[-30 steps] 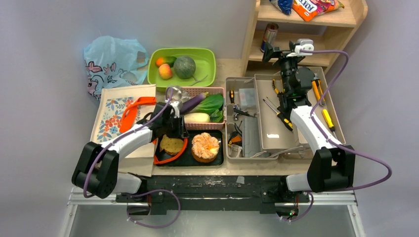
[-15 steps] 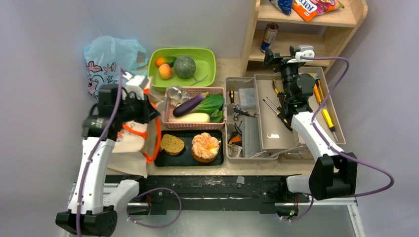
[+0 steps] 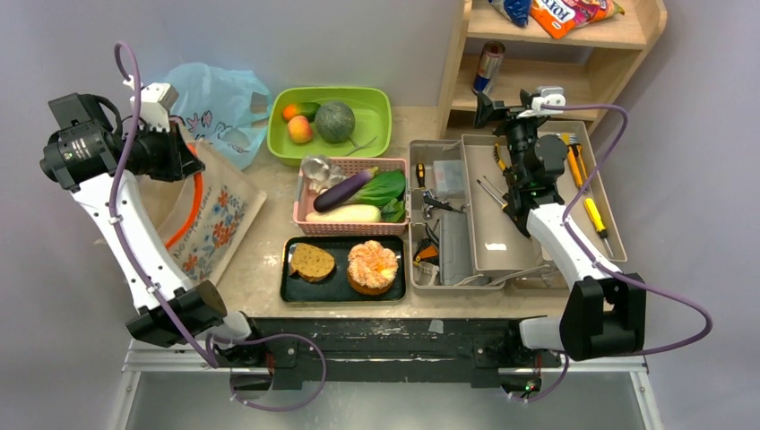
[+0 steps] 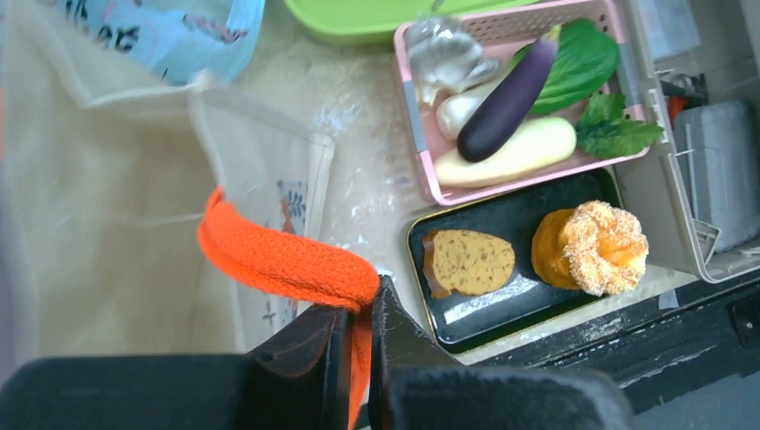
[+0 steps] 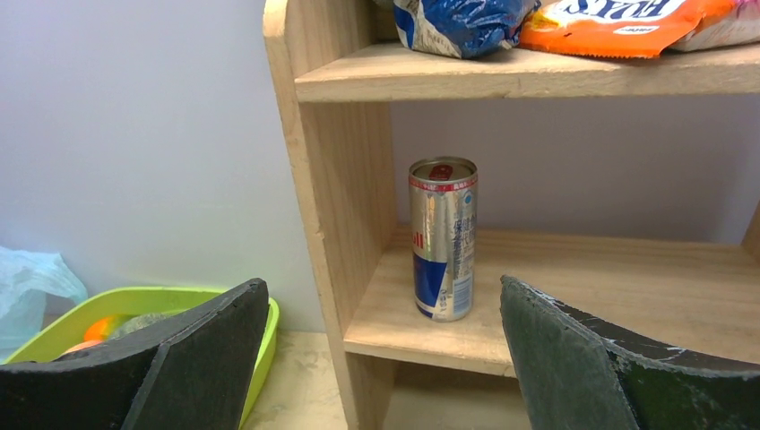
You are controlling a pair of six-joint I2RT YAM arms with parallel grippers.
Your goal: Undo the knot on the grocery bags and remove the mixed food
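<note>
My left gripper (image 4: pixel 358 349) is shut on the orange handle (image 4: pixel 287 260) of the beige canvas tote (image 3: pixel 211 215) and holds it lifted at the far left (image 3: pixel 175 152). The light-blue plastic bag (image 3: pixel 220 103) lies behind it; its knot is not visible. The green bowl (image 3: pixel 372 134) holds a peach (image 3: pixel 300 130), an orange and a melon (image 3: pixel 334 121). The pink basket (image 3: pixel 300 210) holds eggplant (image 3: pixel 345 190), radish (image 3: pixel 345 213) and greens (image 3: pixel 384 188). The pastry (image 3: pixel 372 266) sits on the black tray (image 3: pixel 345 291). My right gripper (image 5: pixel 385 358) is open, facing the drink can (image 5: pixel 443 237) on the shelf.
A brown bread slice (image 3: pixel 312 262) lies on the black tray. A grey toolbox (image 3: pixel 502 233) with tools stands under my right arm. The wooden shelf (image 3: pixel 627 36) holds a blue snack pack (image 5: pixel 462 22) and an orange snack packet (image 5: pixel 627 22) on top.
My left arm has swung up and to the far left, pulling the tote by its orange handle along. My right gripper has barely moved.
</note>
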